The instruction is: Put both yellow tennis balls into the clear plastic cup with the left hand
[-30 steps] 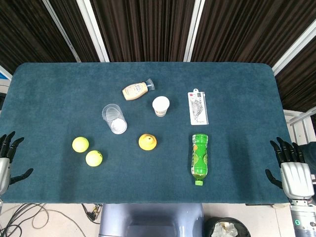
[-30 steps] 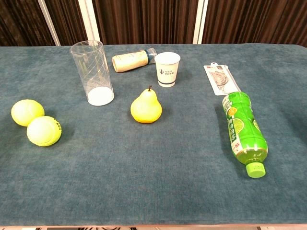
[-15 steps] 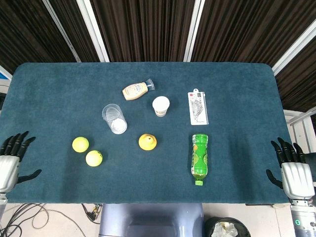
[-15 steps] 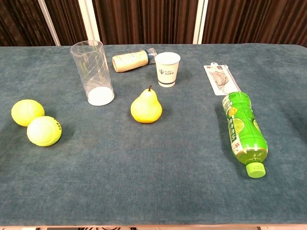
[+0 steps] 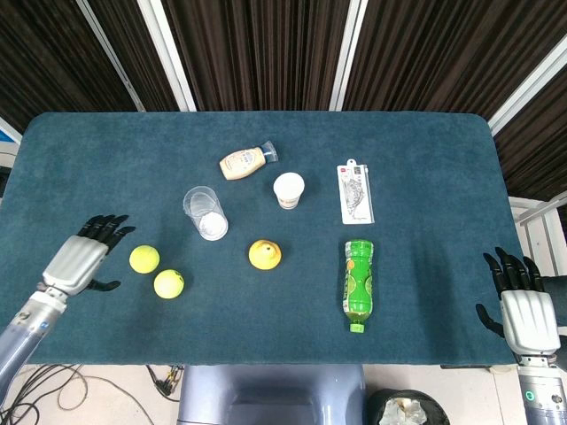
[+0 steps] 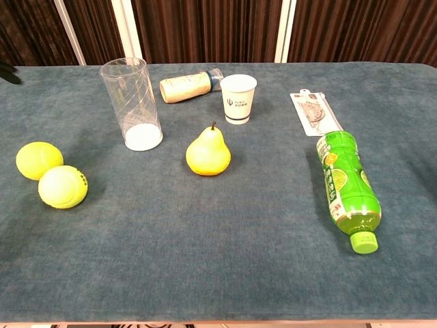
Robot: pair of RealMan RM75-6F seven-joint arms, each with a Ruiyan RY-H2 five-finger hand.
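Two tennis balls [image 5: 144, 258] [image 5: 168, 283], one clear cup [image 5: 205, 212]; left hand [image 5: 80, 262], right hand [image 5: 528, 317] fingers spread, empty.

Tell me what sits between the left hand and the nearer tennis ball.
Nothing. In the head view the left hand hangs just left of the nearer tennis ball, with only bare table cloth between them.

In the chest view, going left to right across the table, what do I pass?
Two tennis balls → clear plastic cup → mayonnaise bottle → pear → paper cup → flat packet → green bottle.
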